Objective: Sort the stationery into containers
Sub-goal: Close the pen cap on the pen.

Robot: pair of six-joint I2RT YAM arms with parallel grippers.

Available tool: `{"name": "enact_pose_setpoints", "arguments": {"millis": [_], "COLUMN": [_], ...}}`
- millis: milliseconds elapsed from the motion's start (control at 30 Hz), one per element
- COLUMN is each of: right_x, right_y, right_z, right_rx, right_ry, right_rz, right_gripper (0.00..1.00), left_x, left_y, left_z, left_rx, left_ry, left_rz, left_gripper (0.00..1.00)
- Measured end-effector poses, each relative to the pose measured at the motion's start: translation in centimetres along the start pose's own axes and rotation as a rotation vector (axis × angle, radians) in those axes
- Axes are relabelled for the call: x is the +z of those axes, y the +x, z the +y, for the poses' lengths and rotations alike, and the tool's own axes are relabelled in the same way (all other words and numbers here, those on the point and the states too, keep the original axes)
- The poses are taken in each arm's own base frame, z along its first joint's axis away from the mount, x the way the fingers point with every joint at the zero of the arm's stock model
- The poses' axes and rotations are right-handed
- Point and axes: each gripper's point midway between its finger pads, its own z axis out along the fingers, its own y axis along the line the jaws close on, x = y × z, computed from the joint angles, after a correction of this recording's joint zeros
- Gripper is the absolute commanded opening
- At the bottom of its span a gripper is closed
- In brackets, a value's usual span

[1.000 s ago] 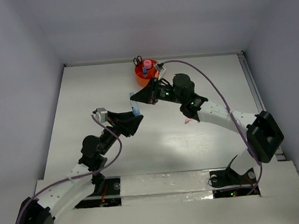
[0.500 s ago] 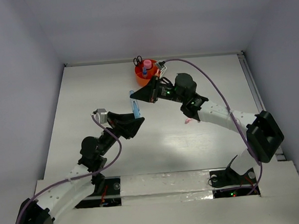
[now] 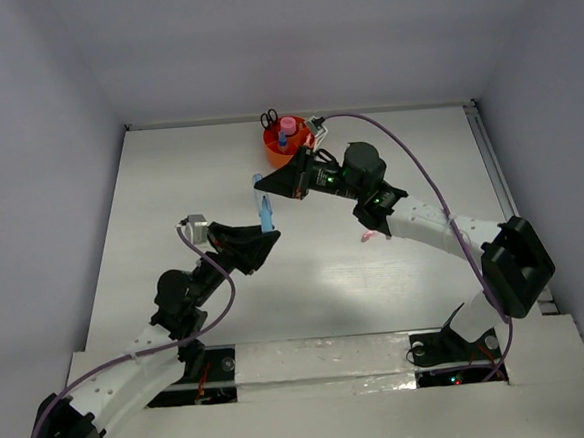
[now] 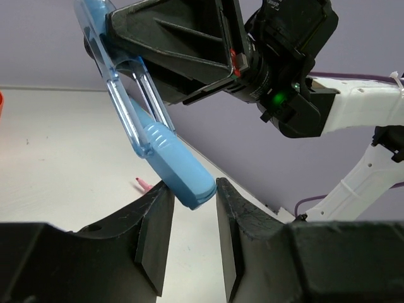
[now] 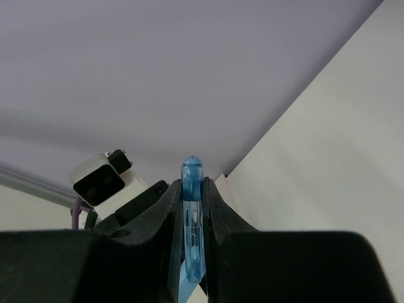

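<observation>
A blue pen (image 3: pixel 263 209) hangs in the air above the table's middle, held between both arms. My right gripper (image 3: pixel 261 187) is shut on its clear clip end (image 5: pixel 192 172), fingers tight on both sides. My left gripper (image 3: pixel 270 233) comes from below, and in the left wrist view its jaws (image 4: pixel 191 189) press on the pen's solid blue end (image 4: pixel 173 161). The orange tub (image 3: pixel 270 143) stands at the back of the table behind the right gripper. It holds black-handled scissors (image 3: pixel 269 117) and a pink-capped glue bottle (image 3: pixel 288 127).
A small pink piece (image 3: pixel 365 237) lies on the white table under the right forearm, also visible past the left fingers (image 4: pixel 140 184). Grey walls close in the table on three sides. The right arm's purple cable (image 3: pixel 408 161) arcs over the back right.
My left gripper's jaws have narrowed onto the pen's lower end. The right gripper and pen have shifted slightly toward the back; the left arm drew back a little.
</observation>
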Motion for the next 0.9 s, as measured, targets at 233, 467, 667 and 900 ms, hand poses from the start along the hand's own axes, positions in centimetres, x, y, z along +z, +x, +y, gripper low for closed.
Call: {"name": "enact_pose_setpoints", "arguments": {"millis": [233, 467, 667, 900], "right_x": [0.0, -0.1, -0.4, -1.5], "right_y": [-0.2, 0.2, 0.4, 0.4], "right_z": [0.4, 0.2, 0.1, 0.2], "right_rx": [-0.027, -0.048, -0.077, -0.135], "right_ry": [-0.025, -0.026, -0.034, -0.034], "right_rz": [-0.003, 0.005, 0.007, -0.028], "right_gripper": [0.0, 0.0, 0.0, 0.01], "left_x": [-0.2, -0.2, -0.3, -0.4], "left_y": [0.8, 1.1, 1.3, 1.3], "left_z": [0.3, 0.5, 0.6, 0.2], "left_rx": [-0.035, -0.047, -0.068, -0.15], "left_ry": [-0.01, -0.019, -0.029, -0.022], "left_rz": [0.02, 0.028, 0.038, 0.017], "left_gripper": [0.12, 0.0, 0.0, 0.0]}}
